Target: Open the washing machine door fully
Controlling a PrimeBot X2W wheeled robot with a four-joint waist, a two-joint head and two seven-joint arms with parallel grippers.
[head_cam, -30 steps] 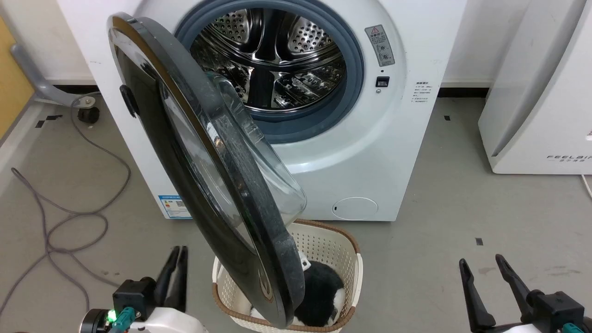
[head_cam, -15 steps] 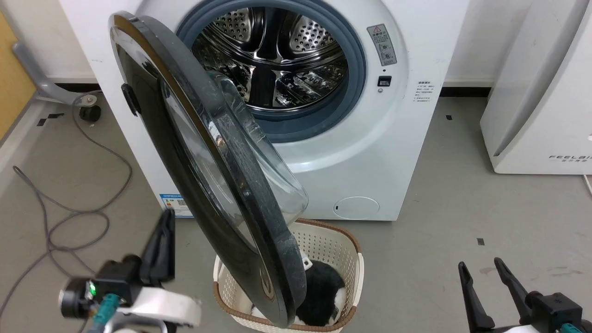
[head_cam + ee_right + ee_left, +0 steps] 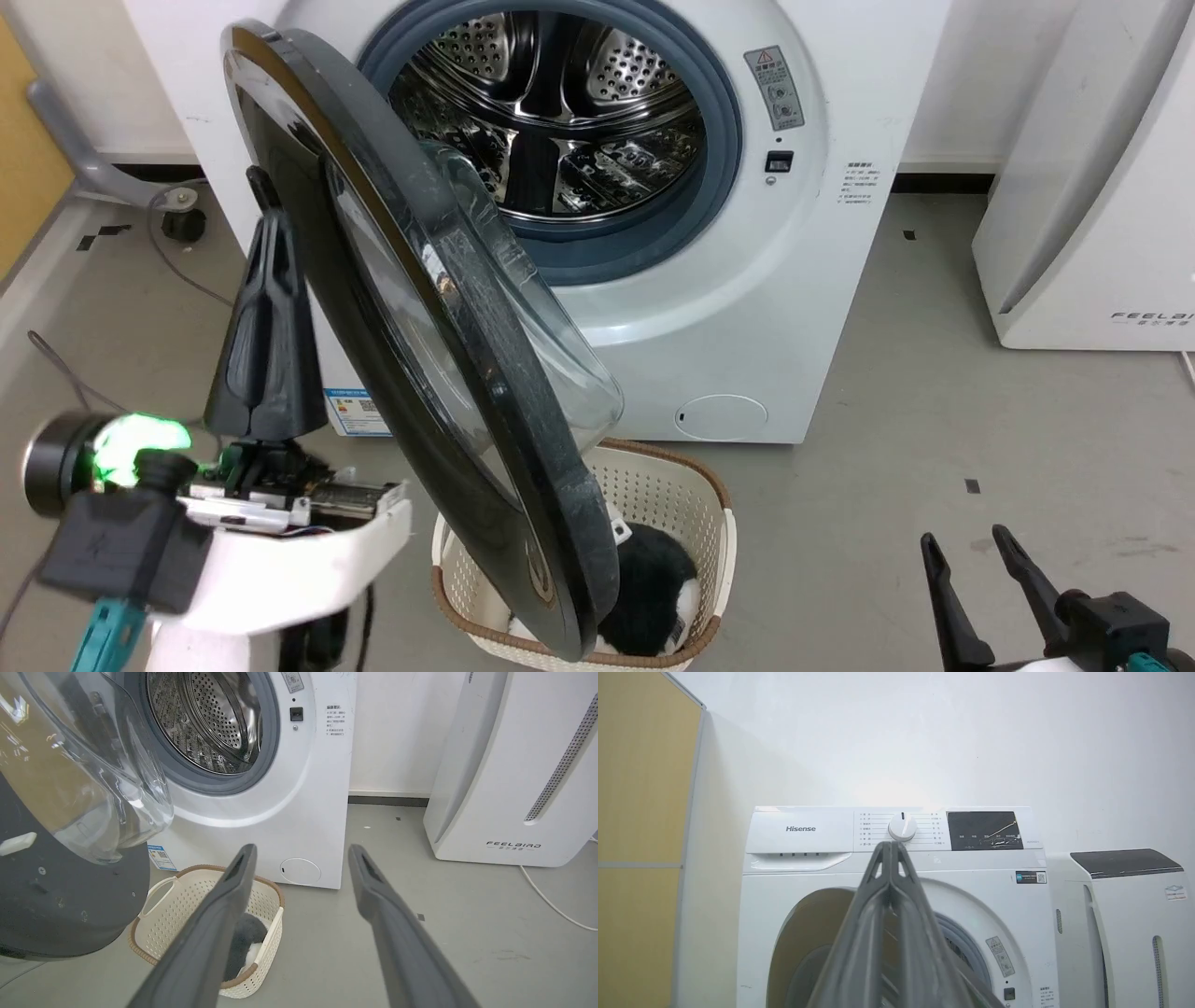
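Left hand (image 3: 269,224) now higher, fingers together, beside the half-open door (image 3: 411,308); right hand (image 3: 963,537) low, fingers apart

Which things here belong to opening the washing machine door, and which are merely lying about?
Job: large round glossy black door with glass bowl; big white front-loading washing machine; shut left gripper.
Lying about: cream perforated plastic basket; tall white FEELBIRD appliance.

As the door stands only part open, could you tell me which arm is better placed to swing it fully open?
Probably the left: the left tool, shut, is raised close beside the washing machine door, by its black outer face, while the right tool sits open, low and well away.
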